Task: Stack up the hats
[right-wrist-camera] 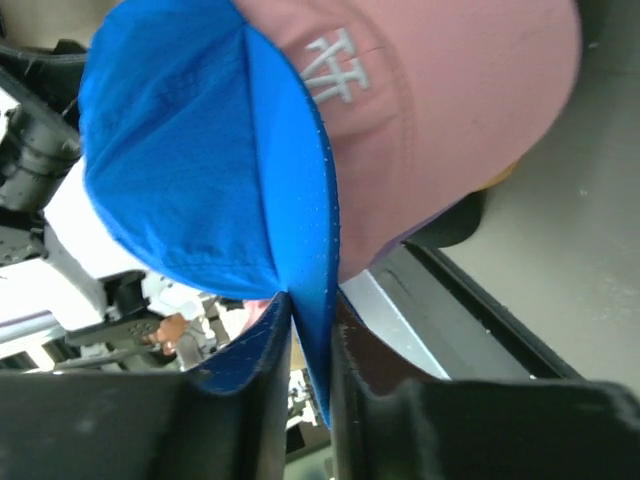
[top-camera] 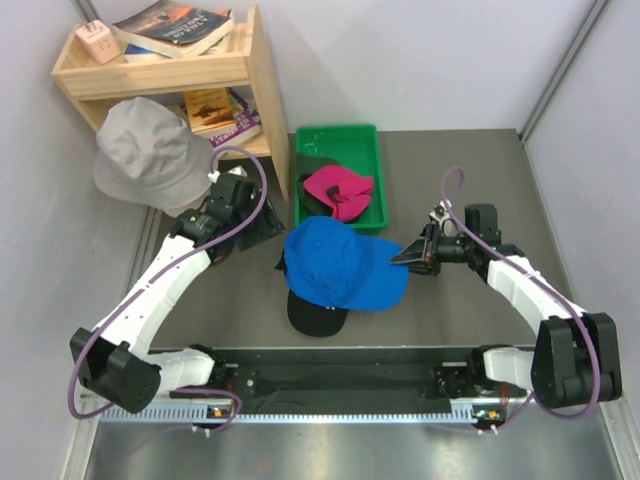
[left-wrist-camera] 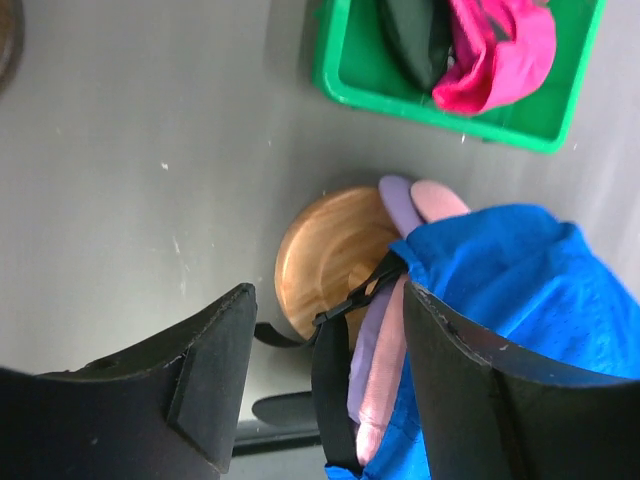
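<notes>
Top: green tray, far centre, holds magenta cap & dk-green cap. Blue cap tops stack mid-counter, black cap at bottom.
L wrist: left hand open beside stack; lavender cap & pink cap under blue.
R wrist: right hand clamped on blue brim.

White arms, black joints, purple cables.

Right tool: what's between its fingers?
Brim of the blue cap, pinched edge-on by the right tool. Clearest in right wrist view; top external agrees.
</notes>
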You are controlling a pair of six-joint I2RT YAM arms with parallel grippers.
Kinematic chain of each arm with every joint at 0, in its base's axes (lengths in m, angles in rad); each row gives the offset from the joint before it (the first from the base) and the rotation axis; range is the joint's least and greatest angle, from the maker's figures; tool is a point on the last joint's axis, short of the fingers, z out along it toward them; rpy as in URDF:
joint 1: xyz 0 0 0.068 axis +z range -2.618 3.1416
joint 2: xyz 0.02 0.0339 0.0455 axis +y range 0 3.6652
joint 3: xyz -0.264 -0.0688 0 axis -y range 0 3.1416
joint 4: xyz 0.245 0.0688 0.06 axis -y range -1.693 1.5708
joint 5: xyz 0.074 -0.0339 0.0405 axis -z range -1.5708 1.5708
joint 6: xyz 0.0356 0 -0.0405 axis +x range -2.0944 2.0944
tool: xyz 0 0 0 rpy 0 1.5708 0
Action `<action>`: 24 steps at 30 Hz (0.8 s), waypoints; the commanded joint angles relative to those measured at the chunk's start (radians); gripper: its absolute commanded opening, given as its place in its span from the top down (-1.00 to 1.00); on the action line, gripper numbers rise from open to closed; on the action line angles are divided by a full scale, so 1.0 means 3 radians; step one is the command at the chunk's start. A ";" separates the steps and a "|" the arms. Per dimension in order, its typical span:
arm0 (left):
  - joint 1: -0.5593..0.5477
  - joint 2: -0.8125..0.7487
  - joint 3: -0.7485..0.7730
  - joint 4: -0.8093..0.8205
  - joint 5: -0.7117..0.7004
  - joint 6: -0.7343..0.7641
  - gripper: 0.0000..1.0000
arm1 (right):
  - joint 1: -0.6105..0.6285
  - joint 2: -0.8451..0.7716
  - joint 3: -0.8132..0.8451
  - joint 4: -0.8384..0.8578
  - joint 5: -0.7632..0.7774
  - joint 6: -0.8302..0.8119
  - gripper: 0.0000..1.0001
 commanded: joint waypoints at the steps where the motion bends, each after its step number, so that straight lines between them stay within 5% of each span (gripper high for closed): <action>1: 0.0019 0.0000 -0.0012 -0.0149 0.0088 0.0024 -0.30 | -0.0045 0.0049 0.0088 -0.0102 0.0477 -0.0214 0.49; 7: 0.0024 0.0097 -0.0063 -0.0210 0.0032 0.0055 -0.30 | -0.0045 0.0084 0.0169 -0.0076 0.0564 -0.0254 -0.24; 10: 0.0029 0.0138 0.0009 -0.0368 -0.0075 0.0086 -0.31 | -0.0039 0.0146 0.0236 -0.0157 0.0579 -0.0326 -0.37; 18: 0.0039 -0.0040 -0.0109 -0.0139 0.0143 0.0198 -0.34 | -0.0034 0.0381 0.0624 -0.1036 0.1074 -0.0939 -0.39; 24: 0.0039 -0.0061 -0.0190 -0.0057 0.0318 0.0239 -0.35 | 0.0073 0.0544 0.0686 -0.1160 0.1269 -0.1098 -0.39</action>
